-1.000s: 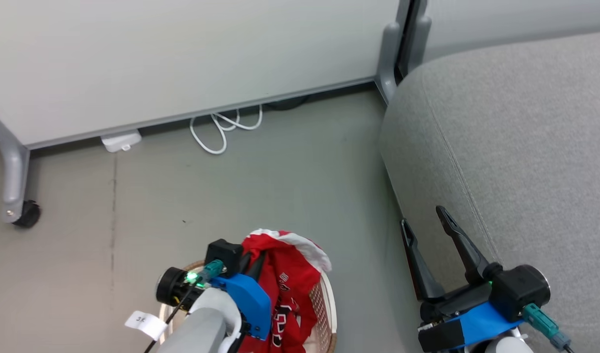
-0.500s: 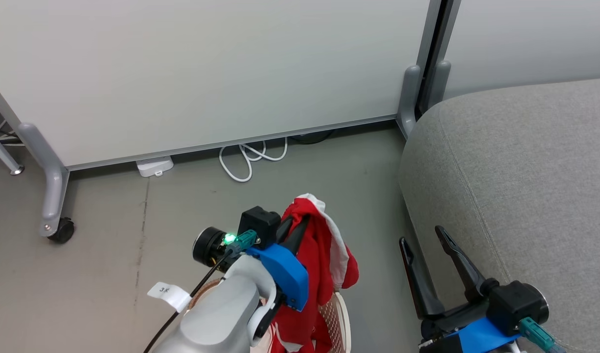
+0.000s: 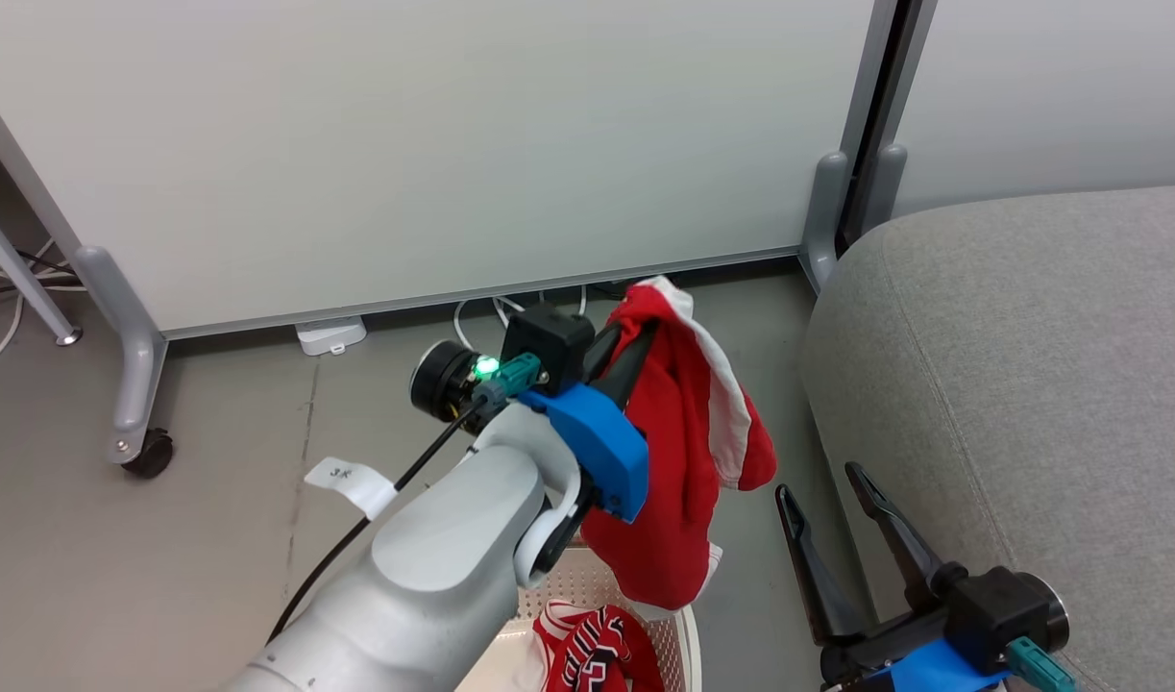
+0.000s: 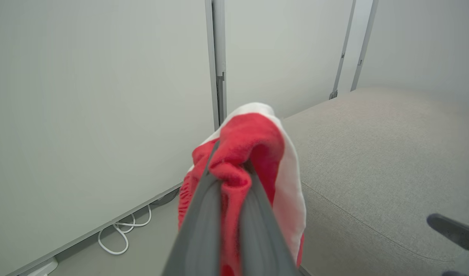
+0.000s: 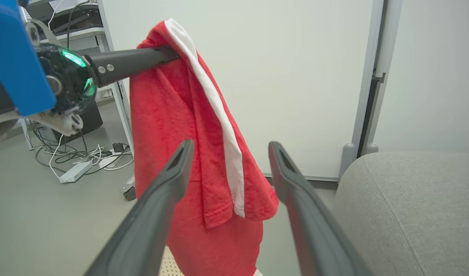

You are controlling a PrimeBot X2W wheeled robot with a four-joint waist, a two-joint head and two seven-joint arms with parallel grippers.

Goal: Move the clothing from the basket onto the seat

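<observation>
While aloft, red garment (image 3: 685,452) lengthwise vertical

In the head view the pale grey left forearm (image 3: 433,567) runs from 7 o'clock toward 1 o'clock. Its left gripper (image 3: 648,333) has two long dark fingers pinched tight on a red garment with white band trim (image 3: 683,452). At 5 o'clock the right gripper (image 3: 820,482) spreads its fingers wide, pointing to 11 o'clock.
</observation>
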